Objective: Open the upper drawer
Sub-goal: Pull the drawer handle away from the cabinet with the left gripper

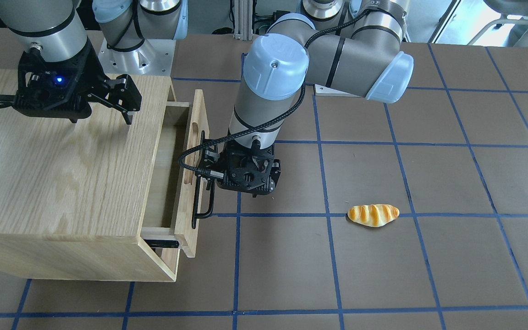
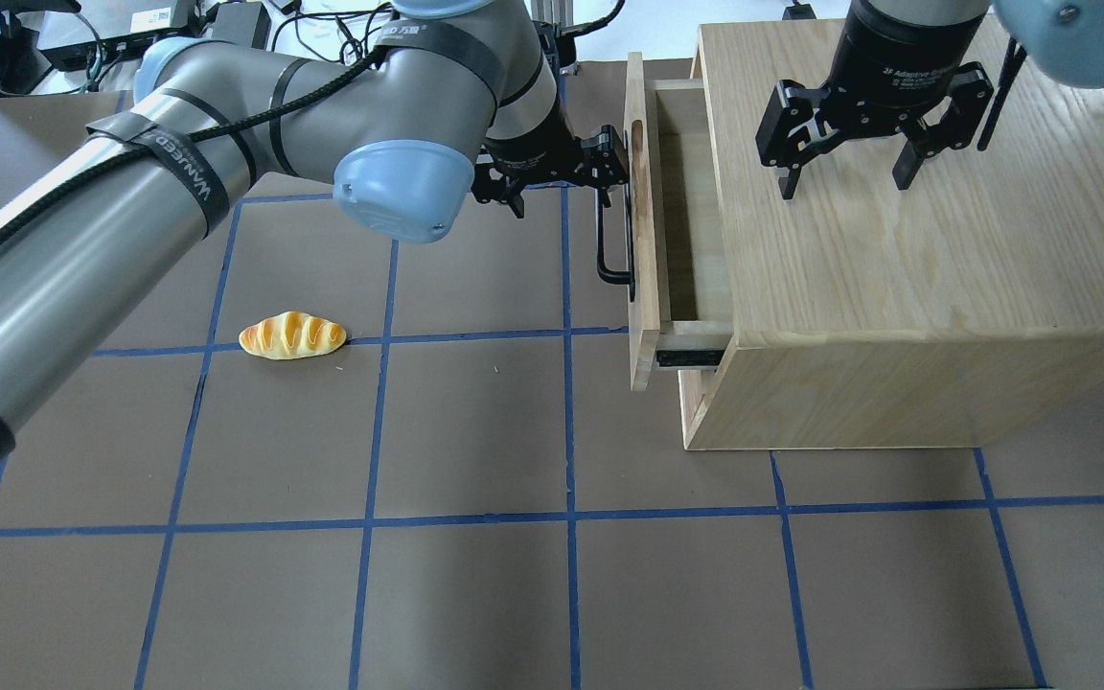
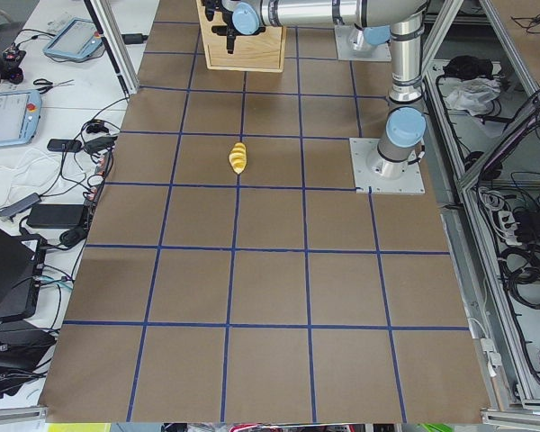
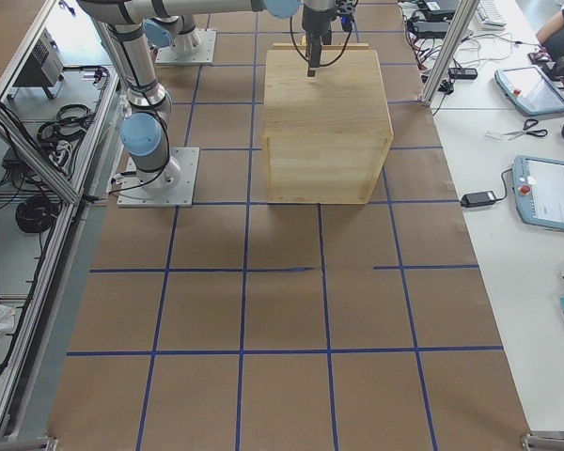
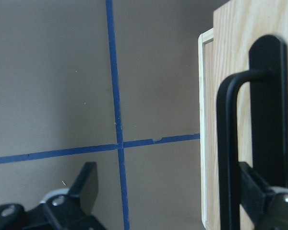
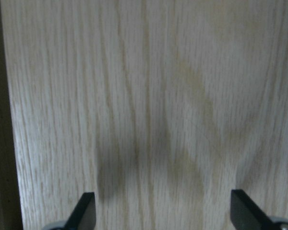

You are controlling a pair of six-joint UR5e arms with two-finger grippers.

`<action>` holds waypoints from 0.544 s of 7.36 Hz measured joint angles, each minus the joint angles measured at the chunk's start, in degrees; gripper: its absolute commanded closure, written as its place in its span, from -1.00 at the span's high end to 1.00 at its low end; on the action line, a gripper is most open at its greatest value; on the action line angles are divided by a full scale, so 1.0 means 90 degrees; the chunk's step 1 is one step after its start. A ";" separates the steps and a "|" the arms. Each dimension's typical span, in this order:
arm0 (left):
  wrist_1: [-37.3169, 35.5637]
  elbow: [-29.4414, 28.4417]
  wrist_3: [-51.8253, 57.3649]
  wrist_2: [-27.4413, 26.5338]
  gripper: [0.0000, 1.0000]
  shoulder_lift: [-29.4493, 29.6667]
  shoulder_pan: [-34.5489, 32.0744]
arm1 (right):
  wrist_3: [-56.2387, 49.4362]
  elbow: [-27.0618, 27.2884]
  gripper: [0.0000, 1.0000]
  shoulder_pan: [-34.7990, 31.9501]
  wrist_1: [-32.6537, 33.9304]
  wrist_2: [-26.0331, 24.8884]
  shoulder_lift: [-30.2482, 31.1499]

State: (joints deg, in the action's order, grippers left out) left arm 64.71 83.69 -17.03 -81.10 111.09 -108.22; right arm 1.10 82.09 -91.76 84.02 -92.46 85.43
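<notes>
The upper drawer (image 2: pixel 645 240) of light oak stands partly pulled out of the cabinet (image 2: pixel 897 287), its inside bare. Its front carries a black bar handle (image 2: pixel 611 259) and a top-edge slot (image 1: pixel 194 133). My left gripper (image 2: pixel 562 192) is open at the handle's far end. In the left wrist view (image 5: pixel 170 191) one finger (image 5: pixel 257 191) sits between the handle (image 5: pixel 230 143) and the drawer front, the other finger (image 5: pixel 86 187) out over the table. My right gripper (image 2: pixel 844 177) is open and empty just above the cabinet top, as in the right wrist view (image 6: pixel 163 211).
A toy bread roll (image 2: pixel 291 335) lies on the brown table left of the drawer, on a blue tape line. The cabinet (image 1: pixel 48 174) takes up the table's right rear in the overhead view. The left arm's elbow (image 2: pixel 403 187) hangs over the table beside the drawer.
</notes>
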 measured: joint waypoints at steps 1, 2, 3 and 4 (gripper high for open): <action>0.0051 0.0003 0.0046 -0.0005 1.00 -0.0015 0.0040 | 0.0000 0.0000 1.00 0.0000 0.0000 0.0000 0.0000; 0.0096 0.0004 0.0070 -0.0007 1.00 -0.0017 0.0062 | -0.0001 0.0001 1.00 0.0000 0.0000 0.0000 0.0000; 0.0134 0.0002 0.0080 -0.0010 1.00 -0.0022 0.0076 | 0.0000 0.0003 1.00 0.0000 0.0000 0.0000 0.0000; 0.0163 0.0000 0.0094 -0.0011 1.00 -0.0029 0.0087 | -0.0001 0.0002 1.00 0.0000 0.0000 0.0000 0.0000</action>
State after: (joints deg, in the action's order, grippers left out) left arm 66.17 83.69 -16.18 -81.20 110.84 -107.44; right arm 1.09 82.11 -91.76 84.02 -92.46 85.43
